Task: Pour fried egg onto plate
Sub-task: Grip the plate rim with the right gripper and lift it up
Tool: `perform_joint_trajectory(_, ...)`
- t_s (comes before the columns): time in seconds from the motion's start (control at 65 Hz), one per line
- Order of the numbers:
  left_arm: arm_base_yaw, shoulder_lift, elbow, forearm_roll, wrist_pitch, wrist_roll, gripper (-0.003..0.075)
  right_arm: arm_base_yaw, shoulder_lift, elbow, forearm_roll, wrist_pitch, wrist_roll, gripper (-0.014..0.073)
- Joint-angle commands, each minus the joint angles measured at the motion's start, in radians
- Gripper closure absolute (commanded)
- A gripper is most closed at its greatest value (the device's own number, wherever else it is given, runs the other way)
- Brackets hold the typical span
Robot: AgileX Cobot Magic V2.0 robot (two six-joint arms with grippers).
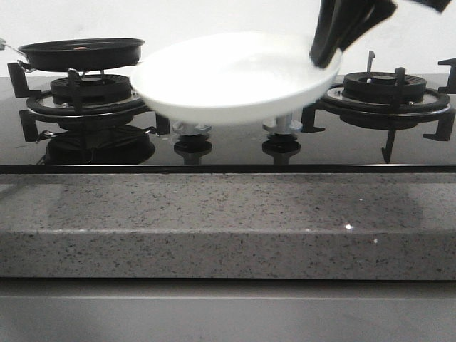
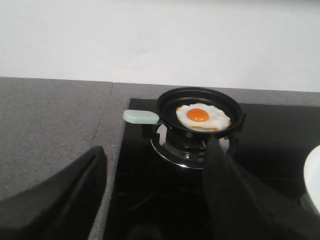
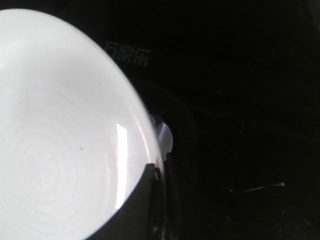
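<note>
Plate [image 1: 228, 78]: gripped at rim by my right pincer [image 1: 329, 51], mid-frame. Egg [image 2: 202, 116]: unpoured, in pan [image 2: 167, 102], upper left. Left pincer [image 2: 155, 200]: released, empty.

Only one piece of writing can be read; it is a faint grey line of three Chinese characters [image 3: 127, 56], 万家乐, printed on the glossy black glass of the hob [image 3: 235, 100] in the right wrist view; it sits at about twelve o'clock in that picture, just beyond the rim of the white plate [image 3: 60, 130]; no writing, number or sign can be read in the front view or the left wrist view.
</note>
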Motion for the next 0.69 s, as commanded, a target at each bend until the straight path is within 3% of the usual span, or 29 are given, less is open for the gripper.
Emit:
perform_joint_trajectory(0.0,-0.006,0.013,-0.033,-0.007,-0.079,-0.004,0.0304,0.001,-0.019,-0.002,0.007,-0.084,-0.004,0.0663)
perform_joint_trajectory(0.677,-0.006,0.013,-0.033,-0.007,-0.079,-0.004,0.0304,0.001,0.035,-0.006,0.007,-0.077,-0.004,0.0663)
